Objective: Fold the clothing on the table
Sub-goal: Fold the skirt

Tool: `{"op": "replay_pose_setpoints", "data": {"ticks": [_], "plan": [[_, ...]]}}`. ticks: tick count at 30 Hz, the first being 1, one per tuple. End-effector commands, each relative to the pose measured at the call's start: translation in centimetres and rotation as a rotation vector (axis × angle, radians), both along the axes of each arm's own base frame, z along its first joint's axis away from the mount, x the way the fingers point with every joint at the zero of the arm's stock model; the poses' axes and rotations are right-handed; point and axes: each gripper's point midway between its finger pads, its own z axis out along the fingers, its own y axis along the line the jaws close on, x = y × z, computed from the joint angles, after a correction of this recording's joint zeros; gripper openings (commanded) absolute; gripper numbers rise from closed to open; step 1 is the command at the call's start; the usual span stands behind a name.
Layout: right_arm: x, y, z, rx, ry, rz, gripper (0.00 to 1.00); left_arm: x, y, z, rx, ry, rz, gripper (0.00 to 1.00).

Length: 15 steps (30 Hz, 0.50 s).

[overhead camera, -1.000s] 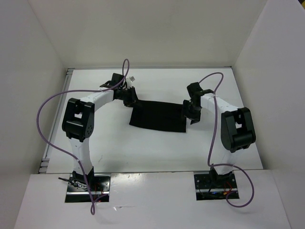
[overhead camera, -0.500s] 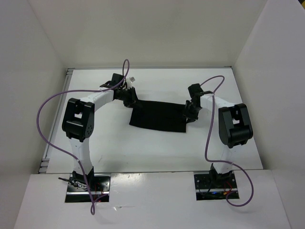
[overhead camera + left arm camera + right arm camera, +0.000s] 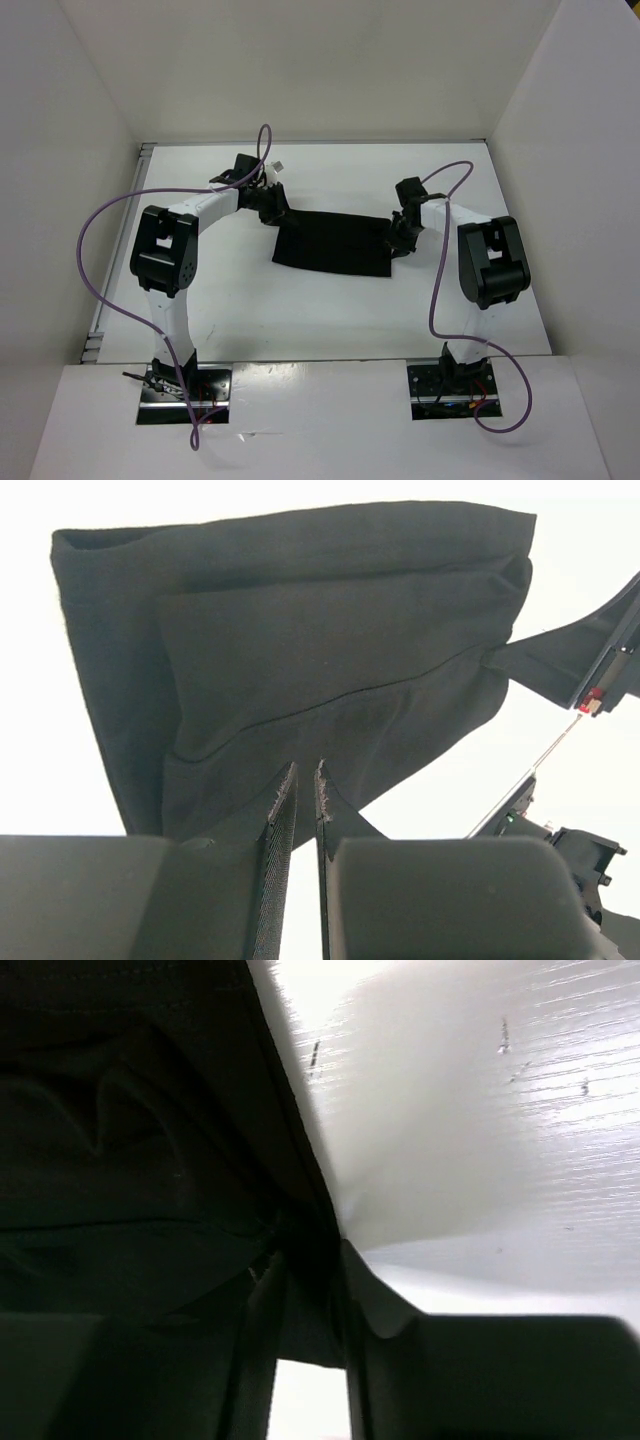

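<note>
**Fig.** The clothing (image 3: 333, 245) lay flat on the table (image 3: 300, 320) as a dark, roughly rectangular band. Its long axis ran side to side, from the left arm's side to the right arm's, so each short end pointed toward one arm. The left gripper (image 3: 277, 214) stood at the clothing's far left corner, and the right gripper (image 3: 394, 240) at the clothing's right end.

*Top view:* both grippers were at the clothing's edge, but their jaws were too small to read.

*Left wrist view:* the left fingers (image 3: 283, 810) were drawn to a narrow slit, with nothing between them and the clothing lying below. The cloth showed a smaller folded layer lying over a larger one. The opposite end of the clothing was wide, with the other gripper's pointed finger at its edge.

*Right wrist view:* the jaws stood narrow, clamped on a dark fold at the clothing's edge. Bare white table lay just beside the clothing, and the cloth itself was deep in shadow.
</note>
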Motion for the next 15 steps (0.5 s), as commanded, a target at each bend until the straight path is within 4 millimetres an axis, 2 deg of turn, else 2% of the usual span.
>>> {"op": "replay_pose_setpoints", "data": {"ticks": [1, 2, 3, 5, 6, 8, 10, 12, 13, 15], "plan": [[-0.4, -0.4, -2.9, 0.007, 0.041, -0.04, 0.27, 0.4, 0.9, 1.9, 0.015, -0.056, 0.025, 0.19], [-0.1, -0.4, -2.9, 0.009, 0.031, -0.04, 0.21, 0.4, 1.2, 2.2, 0.029, -0.069, 0.025, 0.19], [-0.1, -0.4, -2.9, 0.009, 0.031, -0.04, 0.19, 0.7, 2.1, 2.0, 0.045, -0.061, 0.05, 0.19], [-0.2, -0.2, -2.8, 0.017, 0.033, -0.038, 0.12, 1.7, 4.6, 2.1, 0.121, -0.076, 0.111, 0.23], [-0.2, -0.2, -2.8, 0.018, 0.033, -0.038, 0.09, 1.8, 6.1, 1.1, 0.205, -0.058, 0.16, 0.23], [-0.6, -0.3, -3.1, 0.015, 0.043, -0.038, 0.01, 2.6, 8.5, 0.7, 0.313, -0.078, 0.215, 0.23], [-0.3, -0.1, -2.3, 0.029, 0.023, -0.035, 0.0, 2.8, 10.4, 0.2, 0.42, -0.08, 0.262, 0.23], [-0.2, -0.1, -2.0, 0.031, 0.012, -0.035, 0.0, 2.5, 11.4, -1.4, 0.48, -0.044, 0.279, 0.23], [-0.4, -0.2, -2.0, 0.02, 0.019, -0.038, 0.0, 2.5, 11.4, -1.4, 0.48, -0.044, 0.279, 0.21], [-0.3, -0.2, -1.7, 0.023, 0.009, -0.037, 0.0, 2.0, 11.7, -3.1, 0.498, -0.007, 0.284, 0.2]]}}
